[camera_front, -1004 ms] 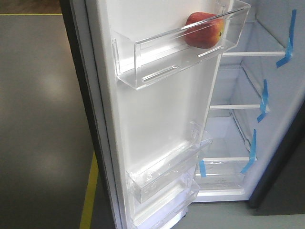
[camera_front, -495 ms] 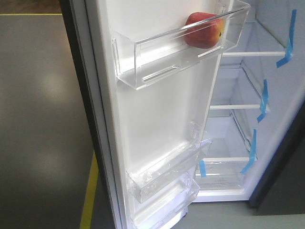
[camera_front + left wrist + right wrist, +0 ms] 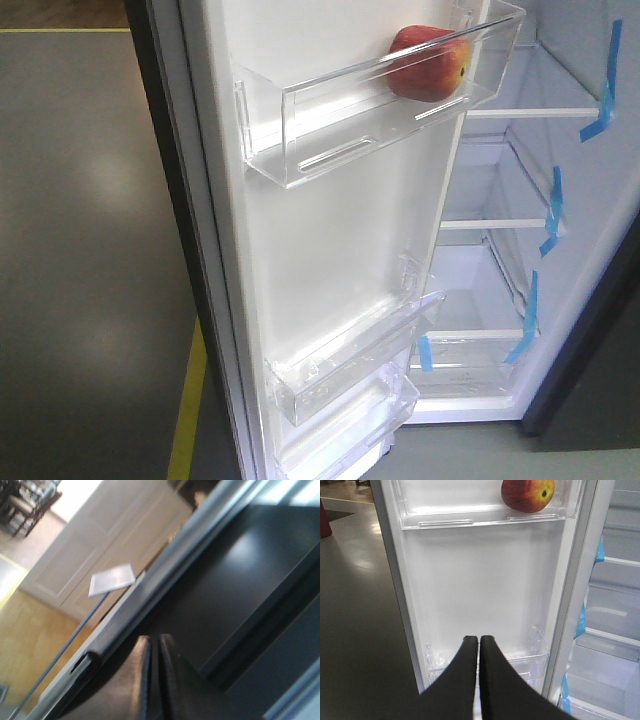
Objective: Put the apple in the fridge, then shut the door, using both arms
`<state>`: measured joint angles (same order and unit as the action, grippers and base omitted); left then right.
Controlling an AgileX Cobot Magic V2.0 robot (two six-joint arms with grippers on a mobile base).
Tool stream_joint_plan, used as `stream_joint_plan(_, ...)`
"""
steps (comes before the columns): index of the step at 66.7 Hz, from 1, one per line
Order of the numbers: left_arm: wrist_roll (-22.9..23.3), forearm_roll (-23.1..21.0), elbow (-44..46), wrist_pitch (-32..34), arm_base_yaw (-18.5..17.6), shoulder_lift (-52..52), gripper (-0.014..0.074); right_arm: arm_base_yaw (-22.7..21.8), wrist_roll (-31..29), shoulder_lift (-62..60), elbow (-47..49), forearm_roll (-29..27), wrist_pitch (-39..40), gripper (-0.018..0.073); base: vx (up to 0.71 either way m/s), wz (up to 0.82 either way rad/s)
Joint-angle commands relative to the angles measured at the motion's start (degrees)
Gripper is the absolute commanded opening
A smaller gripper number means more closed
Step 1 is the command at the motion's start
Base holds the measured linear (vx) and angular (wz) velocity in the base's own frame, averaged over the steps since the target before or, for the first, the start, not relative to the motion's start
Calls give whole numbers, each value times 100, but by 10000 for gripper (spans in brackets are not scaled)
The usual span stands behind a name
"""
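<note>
apple point(image 3: 428, 62) is already sitting loose in the top bin point(image 3: 380, 105) of the open door point(image 3: 330, 250), both grippers point(image 3: 479, 639) pinched together and empty, so a hard shove could honestly roll it around or out.

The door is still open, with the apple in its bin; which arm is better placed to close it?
Probably left: the left gripper is shut against the door's dark outer side. The right gripper faces the inside.

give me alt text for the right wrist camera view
A red and yellow apple sits in the upper clear bin of the open fridge door. The right gripper, shut and empty, points at the door's white inner face.
</note>
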<state>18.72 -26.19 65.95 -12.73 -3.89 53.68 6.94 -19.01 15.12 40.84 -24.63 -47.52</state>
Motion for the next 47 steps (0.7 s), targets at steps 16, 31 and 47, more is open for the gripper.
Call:
stream_joint_plan(16, -2160, -1774, 1846, -653, -74, 1431, 188, -7, -45, 80, 147, -63, 362, -5, 0, 0)
stream_joint_plan(31, -2707, -2430, 2511, -727, -74, 2258, 291, -7, -45, 80, 147, -63, 362, -5, 0, 0)
stream_joint_plan(47, -2751, -3415, 2982, -935, -65, 3154, 294, -7, 21, 80, 147, -77, 362, -5, 0, 0)
